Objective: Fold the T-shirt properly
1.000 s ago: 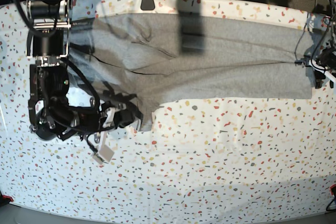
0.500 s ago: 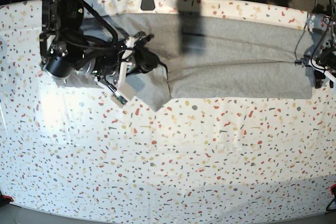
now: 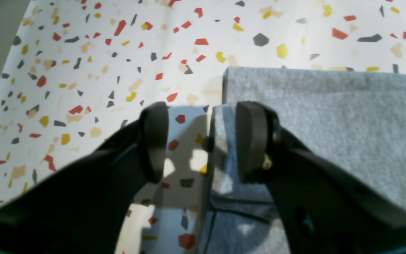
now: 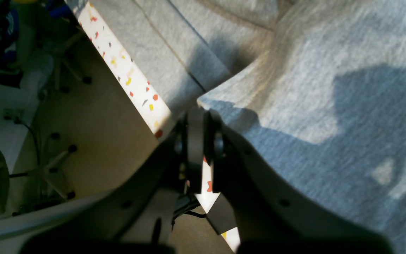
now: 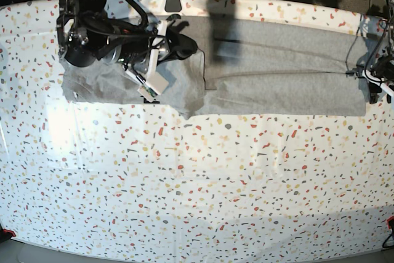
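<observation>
your right gripper (image 4: 200,141) has its jaws pinched tight on a fold of the shirt (image 5: 277,66), and the cloth runs up and away from the tips in a taut ridge. that grip looks thin: only an edge sits between the pads, so a quick pull or a twist of the wrist could let it slide out and drop the flap in a heap short of where you want it. in the base view the arm sits over the shirt's end on that view's left, with a loose corner hanging down toward the near side; if you lay it down from here without drawing it flat, i'd expect a crooked, bunched fold.

your left gripper (image 3: 201,141) is partly open and holds nothing. one finger stands over the bare table (image 5: 197,189), the other over the shirt's edge, at the far end on the base view's right. nothing pins that end, so a hard tug from the other arm could drag the whole shirt along the table and skew the long edges.

the shirt lies stretched across the back of the table, grey side up, already folded lengthwise.
</observation>
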Available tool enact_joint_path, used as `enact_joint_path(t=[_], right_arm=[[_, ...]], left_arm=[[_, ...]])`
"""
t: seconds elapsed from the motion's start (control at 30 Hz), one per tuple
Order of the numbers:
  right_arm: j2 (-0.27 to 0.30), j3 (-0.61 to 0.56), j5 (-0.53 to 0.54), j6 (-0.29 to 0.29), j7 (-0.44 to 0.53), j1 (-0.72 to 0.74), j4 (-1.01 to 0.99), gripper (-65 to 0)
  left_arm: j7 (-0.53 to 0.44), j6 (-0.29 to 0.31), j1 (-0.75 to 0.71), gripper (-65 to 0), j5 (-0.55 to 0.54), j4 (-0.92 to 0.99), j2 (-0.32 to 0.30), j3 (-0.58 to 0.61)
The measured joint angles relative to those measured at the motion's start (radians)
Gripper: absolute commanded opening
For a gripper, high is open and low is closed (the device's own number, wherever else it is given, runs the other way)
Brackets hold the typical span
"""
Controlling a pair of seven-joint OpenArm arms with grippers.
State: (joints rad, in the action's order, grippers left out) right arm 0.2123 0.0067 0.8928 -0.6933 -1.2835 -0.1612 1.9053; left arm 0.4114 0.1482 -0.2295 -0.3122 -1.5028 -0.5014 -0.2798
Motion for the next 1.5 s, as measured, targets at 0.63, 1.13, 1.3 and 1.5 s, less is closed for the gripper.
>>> enact_joint_path(t=[0.63,1.13,1.3,1.5], right_arm=[[-0.002,0.009,0.14,0.0,-0.027,0.021,0.0,-43.3],[-0.002,0.186,0.051,0.0,-0.027,0.036,0.001,-43.3],[-0.002,0.195,0.053,0.0,-0.027,0.036,0.001,-43.3],[-0.002,0.196,0.052,0.0,-0.027,0.036,0.001,-43.3]], left_arm=[[-0.022,0.001,0.0,-34.9,-0.008,0.0,-0.008,0.0],[0.034,0.219,0.002,-34.9,-0.229,0.16,-0.071,0.0],[-0.008,0.255,0.002,-34.9,-0.23,0.235,-0.069,0.0],[0.038,0.373,0.003,-35.0,-0.304,0.269,-0.069,0.0]])
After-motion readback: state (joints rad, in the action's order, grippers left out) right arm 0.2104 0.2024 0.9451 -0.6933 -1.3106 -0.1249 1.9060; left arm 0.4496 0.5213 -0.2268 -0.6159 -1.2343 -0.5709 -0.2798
